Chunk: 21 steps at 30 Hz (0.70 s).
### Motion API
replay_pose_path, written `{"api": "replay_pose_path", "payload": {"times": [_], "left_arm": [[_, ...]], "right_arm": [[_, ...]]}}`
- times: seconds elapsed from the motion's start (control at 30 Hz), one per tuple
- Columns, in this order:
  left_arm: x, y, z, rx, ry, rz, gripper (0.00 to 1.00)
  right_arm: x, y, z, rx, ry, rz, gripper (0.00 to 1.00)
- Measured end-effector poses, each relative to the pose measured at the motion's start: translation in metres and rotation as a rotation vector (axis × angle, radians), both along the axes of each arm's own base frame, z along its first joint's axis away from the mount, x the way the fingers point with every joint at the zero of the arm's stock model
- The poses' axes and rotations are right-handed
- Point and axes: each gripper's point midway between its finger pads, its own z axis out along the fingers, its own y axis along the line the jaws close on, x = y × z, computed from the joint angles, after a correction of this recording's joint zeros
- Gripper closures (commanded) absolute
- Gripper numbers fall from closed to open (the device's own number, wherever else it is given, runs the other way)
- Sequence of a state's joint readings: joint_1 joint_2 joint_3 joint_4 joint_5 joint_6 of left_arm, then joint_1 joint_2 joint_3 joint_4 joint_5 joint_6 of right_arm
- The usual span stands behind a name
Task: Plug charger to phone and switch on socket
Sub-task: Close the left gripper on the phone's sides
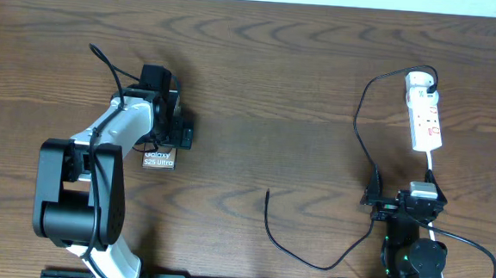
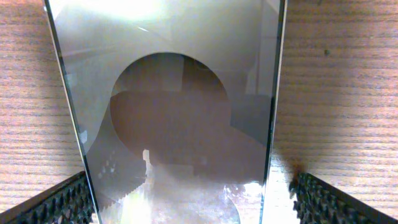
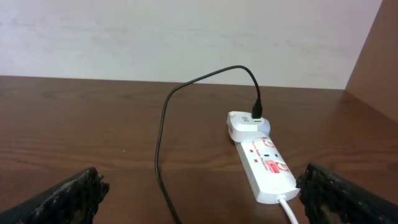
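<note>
Still at the first step: the left gripper (image 2: 189,183), jaws apart, straddles the phone (image 2: 180,93) lying flat, the right gripper (image 3: 205,190) gapes before the socket (image 1: 424,122), so next the charger (image 1: 267,193) tip, lying loose well apart from the phone, wants fetching to its port.

The phone (image 1: 159,160) reads "Galaxy S25 Ultra" in white

Phone (image 1: 159,160) on table (image 1: 278,72), left side, under left gripper (image 2: 186,199). Socket (image 1: 424,115) far right; right gripper (image 3: 205,202) just near of it. Charger (image 1: 356,120) plugged at socket's far end, loops left, then near; free tip at table centre.
</note>
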<state>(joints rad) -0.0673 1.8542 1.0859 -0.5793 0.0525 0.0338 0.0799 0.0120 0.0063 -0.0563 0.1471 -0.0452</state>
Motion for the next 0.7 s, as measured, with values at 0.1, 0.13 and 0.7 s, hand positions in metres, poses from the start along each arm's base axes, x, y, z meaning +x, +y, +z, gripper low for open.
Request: {"api": "replay_pose_path", "payload": {"times": [0.1,0.13,0.7], "left_arm": [[0.0000,0.0000,0.0000,0.000,0.000,0.000,0.05],[0.0001,0.0001,0.0000,0.000,0.000,0.000,0.06],[0.0004,0.0001,0.0001,0.001,-0.002,0.000,0.14]], "right_arm": [[0.0000,0.0000,0.0000,0.000,0.000,0.000,0.01],[0.0000,0.0000,0.0000,0.000,0.000,0.000,0.01],[0.0000,0.0000,0.0000,0.000,0.000,0.000,0.01]]}}
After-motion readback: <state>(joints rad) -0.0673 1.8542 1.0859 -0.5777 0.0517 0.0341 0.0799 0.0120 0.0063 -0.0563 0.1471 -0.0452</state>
